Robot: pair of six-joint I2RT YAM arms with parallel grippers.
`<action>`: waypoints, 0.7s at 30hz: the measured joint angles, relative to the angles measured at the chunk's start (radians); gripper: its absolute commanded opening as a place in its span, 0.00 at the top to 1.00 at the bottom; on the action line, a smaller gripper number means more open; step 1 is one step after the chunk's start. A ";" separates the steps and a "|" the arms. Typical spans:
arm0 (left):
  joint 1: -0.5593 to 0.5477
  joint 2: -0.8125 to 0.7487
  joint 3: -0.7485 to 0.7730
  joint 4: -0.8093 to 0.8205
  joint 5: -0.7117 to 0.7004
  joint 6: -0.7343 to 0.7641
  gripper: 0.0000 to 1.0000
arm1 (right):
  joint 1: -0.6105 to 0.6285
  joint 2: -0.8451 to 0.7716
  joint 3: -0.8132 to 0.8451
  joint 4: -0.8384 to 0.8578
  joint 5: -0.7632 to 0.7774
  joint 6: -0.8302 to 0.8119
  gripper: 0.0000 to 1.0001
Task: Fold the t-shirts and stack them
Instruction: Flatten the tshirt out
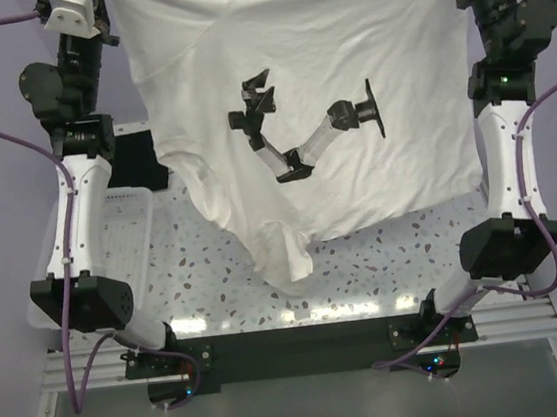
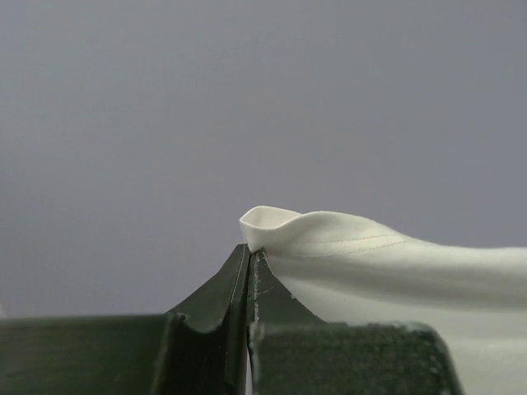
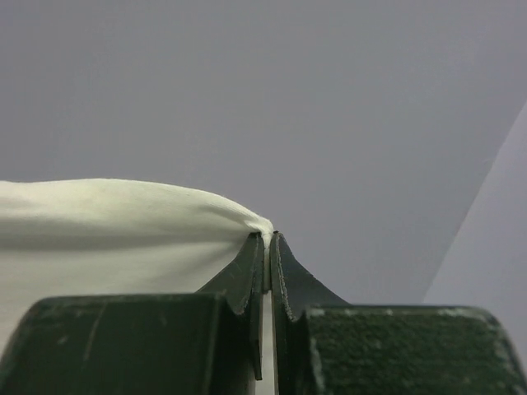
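Left end effector (image 2: 249, 251) is clamped on one top corner of the cream t-shirt (image 1: 344, 80), at 11 o'clock in the top view. A stitched hem edge is seen pinched just past the fingertips. Right end effector (image 3: 268, 239) is clamped on the opposite top corner, at 1 o'clock. Shirt is held spread between both arms, raised over the table (image 1: 395, 256). Lower edge hangs unevenly, with bunched cloth drooping toward 6 o'clock. White lattice basket (image 1: 126, 236) is seen at 9 o'clock, beside the left arm.
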 measured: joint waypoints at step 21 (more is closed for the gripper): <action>0.064 0.148 0.076 0.085 0.138 -0.061 1.00 | -0.001 0.229 0.262 -0.072 -0.069 0.198 1.00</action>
